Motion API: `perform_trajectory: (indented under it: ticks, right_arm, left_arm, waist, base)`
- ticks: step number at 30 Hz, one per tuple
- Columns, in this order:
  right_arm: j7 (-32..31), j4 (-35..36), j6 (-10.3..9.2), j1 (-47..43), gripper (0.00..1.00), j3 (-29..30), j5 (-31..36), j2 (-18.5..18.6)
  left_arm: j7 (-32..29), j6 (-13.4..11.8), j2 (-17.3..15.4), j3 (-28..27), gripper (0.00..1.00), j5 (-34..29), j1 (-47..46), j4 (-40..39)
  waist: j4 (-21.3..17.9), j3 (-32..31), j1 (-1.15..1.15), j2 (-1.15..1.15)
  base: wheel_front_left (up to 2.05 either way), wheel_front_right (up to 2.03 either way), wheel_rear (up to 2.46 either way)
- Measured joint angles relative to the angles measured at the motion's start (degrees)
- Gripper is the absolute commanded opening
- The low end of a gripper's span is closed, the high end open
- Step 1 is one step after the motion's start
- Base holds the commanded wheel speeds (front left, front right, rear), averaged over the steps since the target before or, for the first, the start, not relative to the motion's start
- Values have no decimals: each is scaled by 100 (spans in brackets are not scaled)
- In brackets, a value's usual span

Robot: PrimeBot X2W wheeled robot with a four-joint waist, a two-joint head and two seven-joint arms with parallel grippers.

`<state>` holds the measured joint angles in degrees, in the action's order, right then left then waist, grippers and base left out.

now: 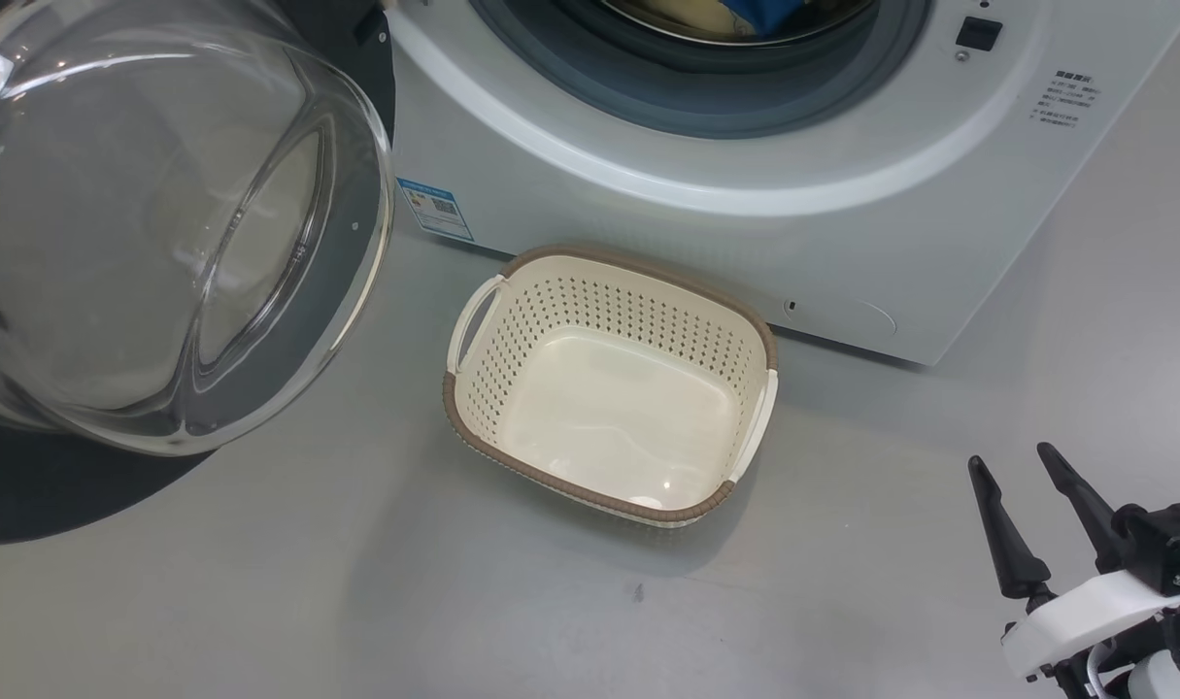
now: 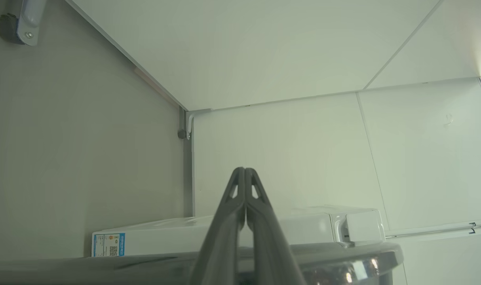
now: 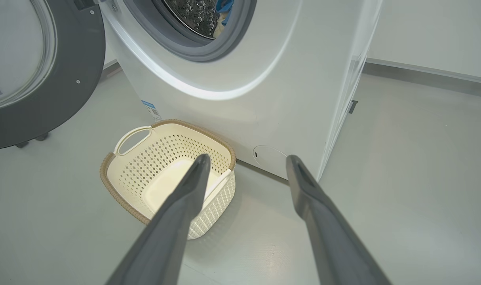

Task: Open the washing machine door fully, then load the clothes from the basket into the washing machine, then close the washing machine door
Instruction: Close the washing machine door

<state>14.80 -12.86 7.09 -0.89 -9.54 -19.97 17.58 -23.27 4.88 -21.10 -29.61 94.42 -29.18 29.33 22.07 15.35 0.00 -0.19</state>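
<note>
The washing machine (image 1: 667, 223) stands ahead with its door (image 1: 162, 243) swung wide to the left, glass bowl bulging toward me. Pale yellow and blue clothes (image 1: 735, 15) lie inside the drum; the clothes (image 3: 223, 8) also peek out in the right wrist view. The cream basket (image 1: 609, 383) sits empty on the floor before the machine, seen again as the basket (image 3: 169, 174). My right gripper (image 1: 1012, 464) is open at the lower right, well clear of the basket; the right gripper (image 3: 246, 160) holds nothing. My left gripper (image 2: 245, 170) is shut and empty, pointing about level past the door's rim (image 2: 343, 265).
Grey floor (image 1: 356, 602) surrounds the basket. A blue label sticker (image 1: 436, 209) marks the machine's lower left front. White wall panels (image 2: 303, 150) rise behind the machine (image 2: 303, 225). The open door takes up the left side of the space.
</note>
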Motion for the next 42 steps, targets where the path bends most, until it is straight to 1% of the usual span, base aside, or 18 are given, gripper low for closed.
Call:
perform_trajectory:
  ticks: [7, 13, 16, 20, 25, 31, 37, 42]
  right_arm:
    - [0, -29, 0, -5, 100, 24, -30, -1]
    - [0, -26, 0, -10, 100, -13, -30, -3]
    - [0, -27, 0, -11, 100, -3, -31, -4]
    - [0, -27, 0, -44, 100, 126, -76, -30]
    - [0, -33, 0, -69, 100, 62, -76, -123]
    - [0, -46, 0, -88, 100, 74, -80, -246]
    - [0, -105, 0, -183, 100, 108, -116, -423]
    - [0, -104, 0, -183, 100, 35, -115, -581]
  left_arm:
    - [-697, 49, -7, 245, 0, 281, 18, -20]
    - [-1328, 51, -3, 545, 0, 287, 200, -113]
    - [-1571, 55, -60, 614, 0, 297, 327, -183]
    - [-1908, 102, -92, 801, 0, 315, 374, -359]
    - [-2268, 105, -56, 989, 0, 393, 392, -654]
    - [-2780, 133, -60, 1437, 0, 374, 670, -1124]
    - [-3129, 153, 171, 1804, 0, 371, 793, -1668]
    - [-3330, 153, 354, 1962, 0, 453, 1048, -2063]
  waist:
    - [70, -117, 0, 0]
    - [122, -233, 0, 0]
    - [142, -253, 0, 0]
    - [195, -273, 0, 0]
    - [250, -341, 0, 0]
    - [250, -481, 0, 0]
    - [254, -637, 0, 0]
    - [207, -778, 0, 0]
  base:
    - [0, 0, 0]
    - [0, 0, 0]
    - [0, 0, 0]
    - [0, 0, 0]
    - [0, 0, 0]
    - [0, 0, 0]
    - [0, 0, 0]
    - [0, 0, 0]
